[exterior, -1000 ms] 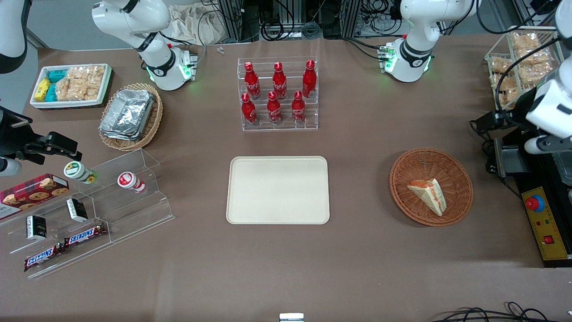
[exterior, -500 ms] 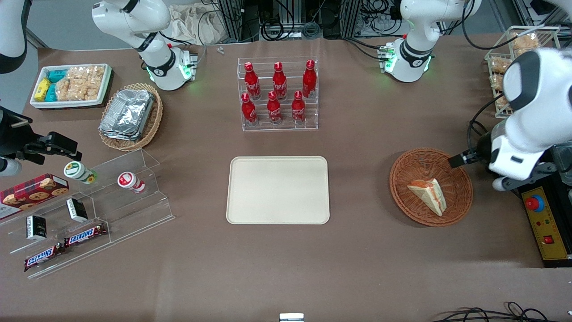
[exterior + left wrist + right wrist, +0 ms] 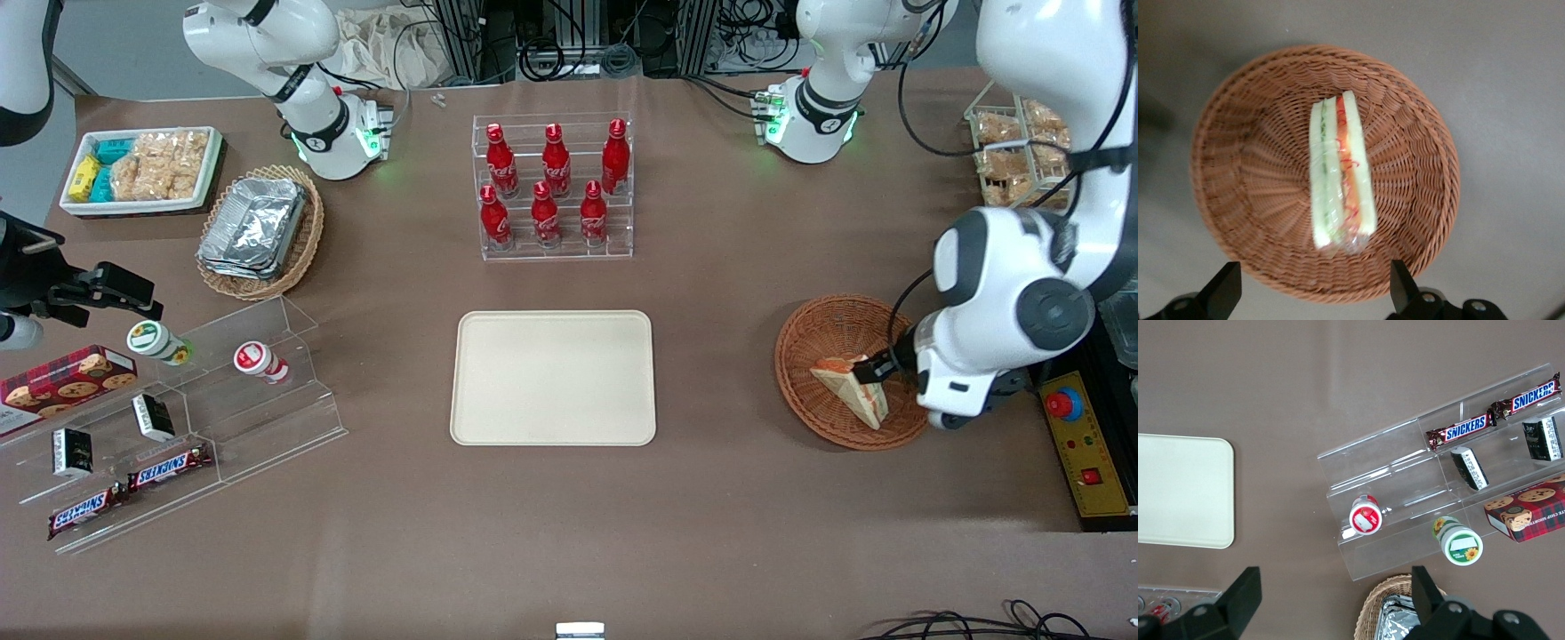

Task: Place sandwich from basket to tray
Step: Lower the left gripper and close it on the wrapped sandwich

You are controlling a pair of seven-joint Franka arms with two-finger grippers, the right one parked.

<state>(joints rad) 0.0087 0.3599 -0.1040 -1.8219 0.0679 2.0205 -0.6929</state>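
The sandwich [image 3: 849, 387] lies in the round reddish-brown wicker basket [image 3: 800, 356], toward the working arm's end of the table. In the left wrist view the sandwich [image 3: 1340, 173] shows its green and orange-red filling stripes, wrapped in clear film, near the middle of the basket [image 3: 1238, 167]. My left gripper [image 3: 880, 369] hangs over the basket, still well above the sandwich. It is open [image 3: 1313, 293], its two black fingers [image 3: 1225, 293] spread wide, with nothing between them. The cream tray [image 3: 551, 378] lies flat at the table's middle, bare.
A clear rack of red bottles [image 3: 554, 187] stands farther from the camera than the tray. A yellow control box with a red button [image 3: 1080, 444] sits beside the basket at the table's end. A wire rack of snack packs [image 3: 1013, 151] stands near it.
My left arm has swung in from the table's end and come down over the basket, its gripper still well above the sandwich. The sandwich and basket have not moved.
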